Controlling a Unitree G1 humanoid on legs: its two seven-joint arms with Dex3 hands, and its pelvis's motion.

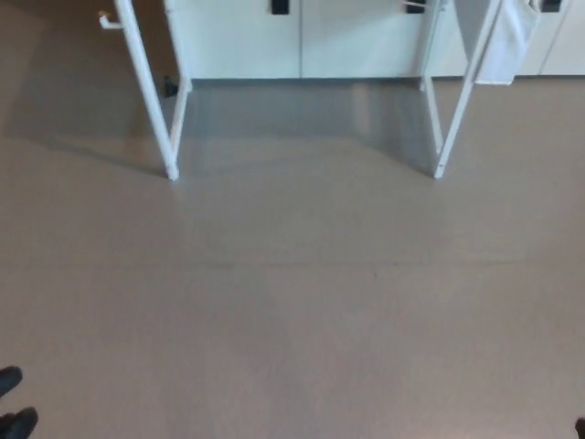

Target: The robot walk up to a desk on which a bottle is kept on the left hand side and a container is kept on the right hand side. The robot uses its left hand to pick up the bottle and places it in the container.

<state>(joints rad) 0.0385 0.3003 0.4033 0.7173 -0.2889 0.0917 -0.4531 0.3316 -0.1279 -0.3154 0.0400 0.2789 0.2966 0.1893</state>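
Presently neither hand shows whole: at the bottom left corner two dark rounded tips poke into the head view, and a dark speck sits at the bottom right edge. They may belong to the robot's left and right hands, but too little is visible to say, and whether the fingers are spread or closed on either side cannot be told. Nothing is held or touched so far as the view reveals. Outward from there lies a broad stretch of bare grey-brown floor, with a faint seam running across it. Beyond that stand the white legs of the desk, a pair on the left and a pair on the right, well apart, with white cabinet fronts behind them and a pale cloth hanging at the upper right. The desk top is out of frame, so the bottle and the container are not in view; by the task, the bottle should be on the left side of the top and the container on the right. Judgement only, unseen: a bottle is likely light, stiff and smooth-sided, prone to slip or tip, so the left hand should wrap it around mid-body, thumb opposite the two fingers, opened wider than the body before closing.
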